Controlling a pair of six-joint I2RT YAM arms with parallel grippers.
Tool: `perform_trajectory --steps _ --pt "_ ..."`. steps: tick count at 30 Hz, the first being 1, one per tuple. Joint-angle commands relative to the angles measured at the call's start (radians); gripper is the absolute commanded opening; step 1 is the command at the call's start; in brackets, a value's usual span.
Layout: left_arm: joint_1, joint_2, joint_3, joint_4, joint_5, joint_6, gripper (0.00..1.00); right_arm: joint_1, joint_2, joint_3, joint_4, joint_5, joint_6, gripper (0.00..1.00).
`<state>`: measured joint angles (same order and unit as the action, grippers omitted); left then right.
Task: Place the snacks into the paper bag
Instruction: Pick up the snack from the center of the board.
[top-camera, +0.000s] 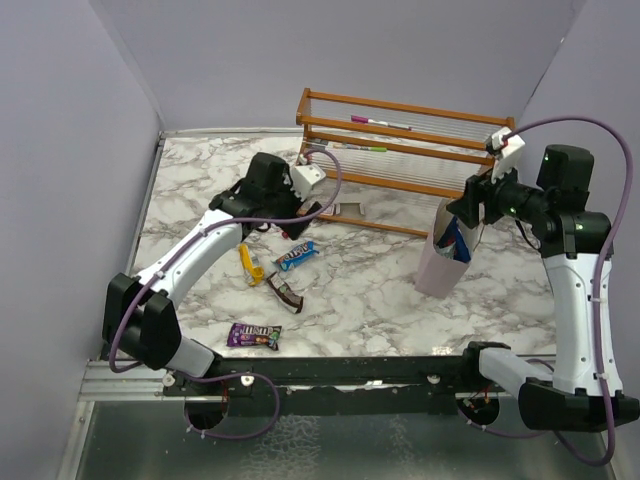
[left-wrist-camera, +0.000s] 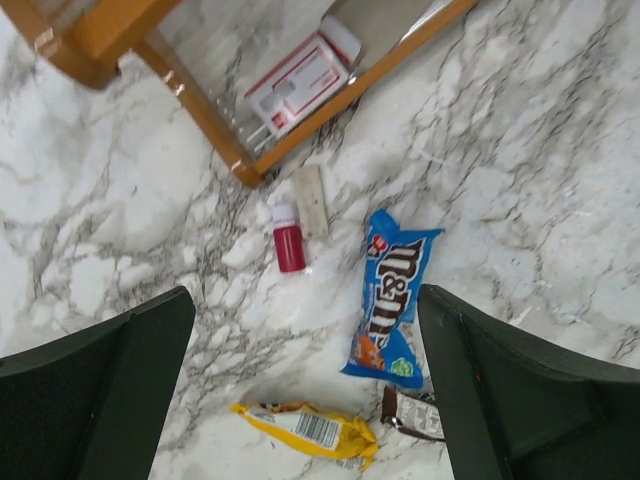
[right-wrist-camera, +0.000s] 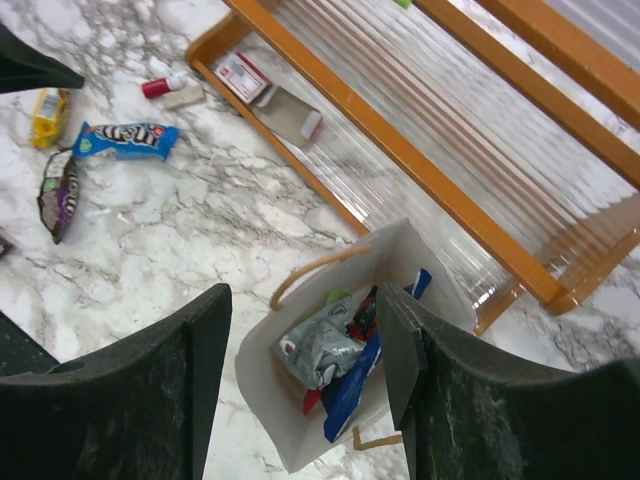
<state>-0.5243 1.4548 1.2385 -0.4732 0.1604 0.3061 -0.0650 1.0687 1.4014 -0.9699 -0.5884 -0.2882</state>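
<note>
Blue snack packet (left-wrist-camera: 390, 300) lies flat on the table, well below the wide-open, empty fingers of the left gripper (left-wrist-camera: 305, 350). Probably light, crinkly and slippery; pinch across its narrow middle. The right gripper (right-wrist-camera: 305, 340), fingers parted and empty, hangs over the paper bag (right-wrist-camera: 400, 255).

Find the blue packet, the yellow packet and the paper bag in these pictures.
blue packet (left-wrist-camera: 392, 300): left wrist view, middle of the wrapper.
yellow packet (left-wrist-camera: 305, 428): left wrist view, middle of the wrapper.
paper bag (top-camera: 437, 270): top external view, bare outer wall.
</note>
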Motion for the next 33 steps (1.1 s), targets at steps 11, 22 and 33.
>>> perform_trajectory --steps 11,22,33 --pt "0.277 -0.023 -0.173 -0.101 0.173 0.09 0.94 0.005 -0.01 0.027 0.031 -0.115 -0.021 0.6" --pt "0.413 -0.002 -0.261 -0.121 0.148 0.079 0.94 0.005 -0.011 -0.005 0.052 -0.138 -0.017 0.6" --pt "0.422 0.192 -0.185 -0.17 0.253 0.062 0.92 0.005 -0.035 -0.046 0.055 -0.115 -0.032 0.6"
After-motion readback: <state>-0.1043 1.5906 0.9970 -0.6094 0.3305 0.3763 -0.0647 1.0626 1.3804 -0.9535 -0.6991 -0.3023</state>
